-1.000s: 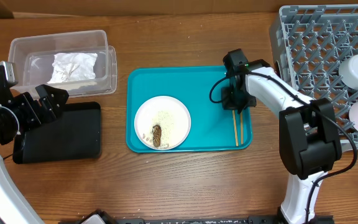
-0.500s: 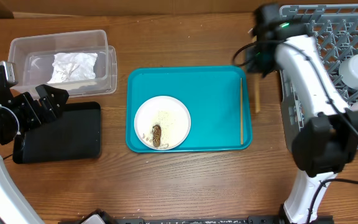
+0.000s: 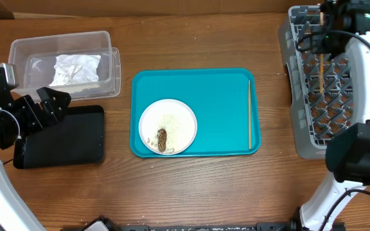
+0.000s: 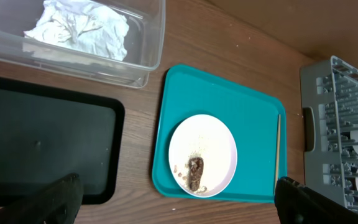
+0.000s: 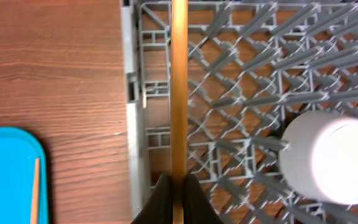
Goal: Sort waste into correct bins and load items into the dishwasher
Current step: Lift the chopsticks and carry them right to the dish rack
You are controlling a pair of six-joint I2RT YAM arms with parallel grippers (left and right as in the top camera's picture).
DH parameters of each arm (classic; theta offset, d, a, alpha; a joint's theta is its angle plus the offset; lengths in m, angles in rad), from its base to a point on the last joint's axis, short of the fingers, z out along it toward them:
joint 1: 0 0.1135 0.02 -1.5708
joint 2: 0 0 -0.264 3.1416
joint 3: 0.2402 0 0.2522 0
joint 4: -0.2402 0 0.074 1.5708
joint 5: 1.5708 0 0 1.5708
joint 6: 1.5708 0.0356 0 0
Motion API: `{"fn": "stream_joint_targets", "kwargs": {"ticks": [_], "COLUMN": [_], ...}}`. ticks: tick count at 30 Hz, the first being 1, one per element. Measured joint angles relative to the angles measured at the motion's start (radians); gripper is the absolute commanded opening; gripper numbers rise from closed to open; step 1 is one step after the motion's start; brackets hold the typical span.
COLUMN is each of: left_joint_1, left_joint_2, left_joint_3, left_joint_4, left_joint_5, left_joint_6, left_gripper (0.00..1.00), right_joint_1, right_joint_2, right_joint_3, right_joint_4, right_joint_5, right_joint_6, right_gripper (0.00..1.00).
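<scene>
My right gripper is shut on one wooden chopstick and holds it over the left part of the grey dish rack; the overhead view shows this gripper at the rack's far left corner. The other chopstick lies on the teal tray by its right rim. The white plate with rice and a brown lump sits on that tray. My left gripper is open and empty above the black tray.
The clear tub at the far left holds the crumpled napkin. A white cup stands upside down in the rack. The red wrapper is out of view.
My right gripper lifted one chopstick off the teal tray and carried it up and right to over the dish rack. The left arm has not moved.
</scene>
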Motion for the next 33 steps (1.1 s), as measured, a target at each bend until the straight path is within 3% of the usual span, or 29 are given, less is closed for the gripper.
{"fn": "stream_joint_targets", "kwargs": {"ticks": [8, 11, 15, 18, 19, 23, 25, 31, 33], "left_joint_1": [0.0, 0.0, 0.0, 0.0, 0.0, 0.0, 0.0, 0.0, 0.0], "left_joint_2": [0.0, 0.0, 0.0, 0.0, 0.0, 0.0, 0.0, 0.0, 0.0], "left_joint_3": [0.0, 0.0, 0.0, 0.0, 0.0, 0.0, 0.0, 0.0, 0.0], "left_joint_4": [0.0, 0.0, 0.0, 0.0, 0.0, 0.0, 0.0, 0.0, 0.0], "left_joint_5": [0.0, 0.0, 0.0, 0.0, 0.0, 0.0, 0.0, 0.0, 0.0], "left_joint_6": [0.0, 0.0, 0.0, 0.0, 0.0, 0.0, 0.0, 0.0, 0.0], "left_gripper": [1.0, 1.0, 1.0, 1.0, 1.0, 1.0, 1.0, 1.0, 1.0], "right_joint_1": [-0.033, -0.031, -0.031, -0.031, -0.031, -0.031, -0.029, -0.027, -0.027], "right_joint_2": [0.006, 0.035, 0.091, 0.12, 0.12, 0.12, 0.12, 0.119, 0.116], "right_joint_3": [-0.006, -0.013, -0.024, -0.036, -0.036, -0.031, -0.014, 0.183, 0.242], "right_joint_4": [0.066, 0.082, 0.083, 0.077, 0.076, 0.029, -0.033, -0.326, -0.42], "right_joint_5": [-0.05, -0.068, -0.081, -0.083, -0.086, -0.103, -0.124, -0.325, -0.44], "right_joint_6": [-0.042, -0.039, -0.035, -0.02, -0.01, 0.064, 0.091, 0.131, 0.135], "right_gripper": [0.04, 0.1, 0.25, 0.68, 0.75, 0.77, 0.89, 0.92, 0.83]}}
